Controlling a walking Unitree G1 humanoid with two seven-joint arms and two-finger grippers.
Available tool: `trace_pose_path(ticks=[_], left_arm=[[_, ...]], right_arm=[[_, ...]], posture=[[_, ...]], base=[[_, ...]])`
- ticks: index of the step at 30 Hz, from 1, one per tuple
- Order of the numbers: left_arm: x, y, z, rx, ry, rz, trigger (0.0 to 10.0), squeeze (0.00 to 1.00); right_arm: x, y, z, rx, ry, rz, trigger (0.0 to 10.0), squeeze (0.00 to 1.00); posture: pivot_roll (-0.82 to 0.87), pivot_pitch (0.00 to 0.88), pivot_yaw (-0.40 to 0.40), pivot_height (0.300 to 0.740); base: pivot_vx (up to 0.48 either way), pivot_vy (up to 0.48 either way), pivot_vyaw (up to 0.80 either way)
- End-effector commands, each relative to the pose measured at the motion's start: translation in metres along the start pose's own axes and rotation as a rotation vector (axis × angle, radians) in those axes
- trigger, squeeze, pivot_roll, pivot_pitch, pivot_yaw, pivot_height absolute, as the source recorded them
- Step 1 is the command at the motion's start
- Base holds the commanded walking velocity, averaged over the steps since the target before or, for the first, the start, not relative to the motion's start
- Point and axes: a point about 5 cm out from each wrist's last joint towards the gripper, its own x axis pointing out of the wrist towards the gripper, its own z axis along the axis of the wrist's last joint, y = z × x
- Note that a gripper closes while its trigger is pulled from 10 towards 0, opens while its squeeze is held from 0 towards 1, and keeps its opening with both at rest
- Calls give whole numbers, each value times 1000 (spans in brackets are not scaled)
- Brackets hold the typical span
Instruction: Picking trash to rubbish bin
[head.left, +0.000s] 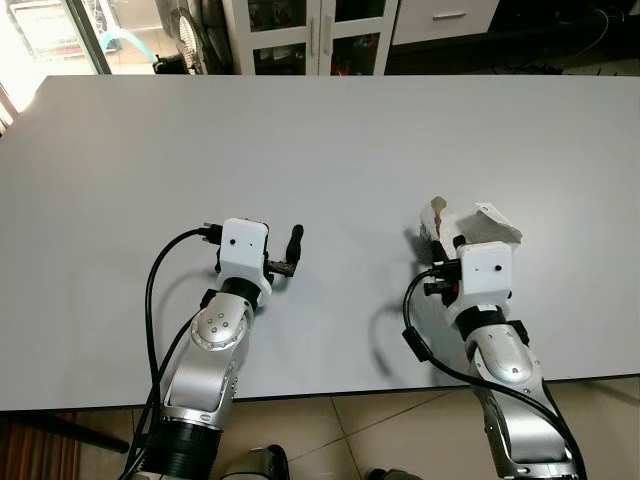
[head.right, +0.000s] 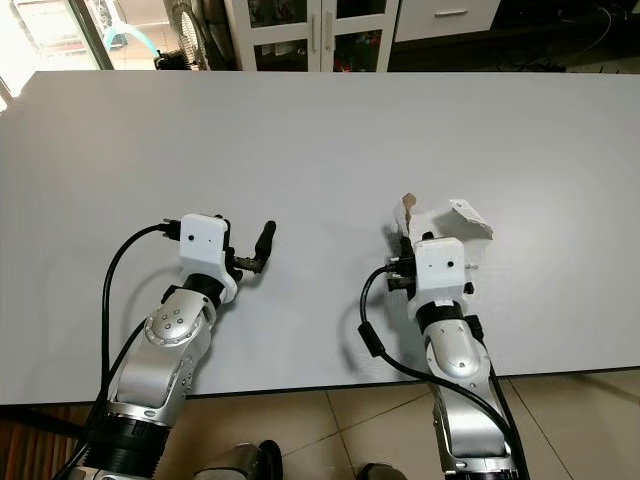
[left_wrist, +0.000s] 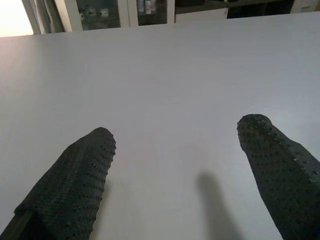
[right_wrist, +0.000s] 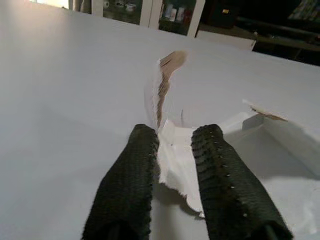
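A torn white cardboard box (head.left: 482, 225) with a ragged brown-edged flap lies on the white table (head.left: 300, 150) near its front right. My right gripper (right_wrist: 175, 137) is partly open at a torn white wall of that box (right_wrist: 175, 160), which shows in the gap between the two black fingers (right_wrist: 132, 170). To the left, my left gripper (left_wrist: 175, 142) rests low over bare table, open, with nothing between its fingers (left_wrist: 75, 175). One of its black fingers (head.left: 295, 243) pokes out beside the white wrist housing.
White glass-door cabinets (head.left: 315, 35) stand beyond the table's far edge, with a fan (head.left: 185, 35) to their left. Tiled floor (head.left: 340, 440) shows below the table's near edge.
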Motion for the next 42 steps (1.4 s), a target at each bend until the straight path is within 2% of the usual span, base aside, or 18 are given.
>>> trace_pose_path(ticks=[1, 18, 30, 31, 33, 34, 35, 42], left_arm=[[2, -2, 2, 5, -11, -16, 10000, 0], [0, -2, 1, 7, -8, -16, 10000, 0], [-1, 0, 1, 11, -11, -19, 10000, 0], [-2, -1, 1, 10, -11, -20, 10000, 0], [-3, -1, 1, 10, -11, -21, 10000, 0], [-3, -1, 1, 9, -11, -22, 10000, 0], [-3, -1, 1, 9, -11, -22, 10000, 0], [-3, -1, 2, 9, -12, -22, 10000, 0]], right_arm=[[0, -2, 4, -3, -5, -16, 10000, 1000], [9, -1, 1, -2, 27, -17, 10000, 1000], [24, -2, -5, 13, 58, -3, 10000, 1000], [25, -1, -6, 16, 61, 1, 10000, 957], [27, 0, -7, 22, 64, 8, 10000, 514], [28, 0, -7, 23, 64, 12, 10000, 39], [29, 1, -7, 24, 66, 14, 10000, 0], [41, 2, -13, 55, 96, 34, 10000, 0]], posture=[[-10, 115, 13, 740], [3, 120, 13, 740], [13, 124, 15, 740], [13, 124, 15, 740], [16, 128, 17, 740], [16, 128, 17, 740], [19, 130, 17, 740], [24, 137, 22, 740]], base=[[0, 0, 0], [0, 0, 0], [0, 0, 0], [0, 0, 0], [0, 0, 0], [0, 0, 0], [0, 0, 0], [0, 0, 0]])
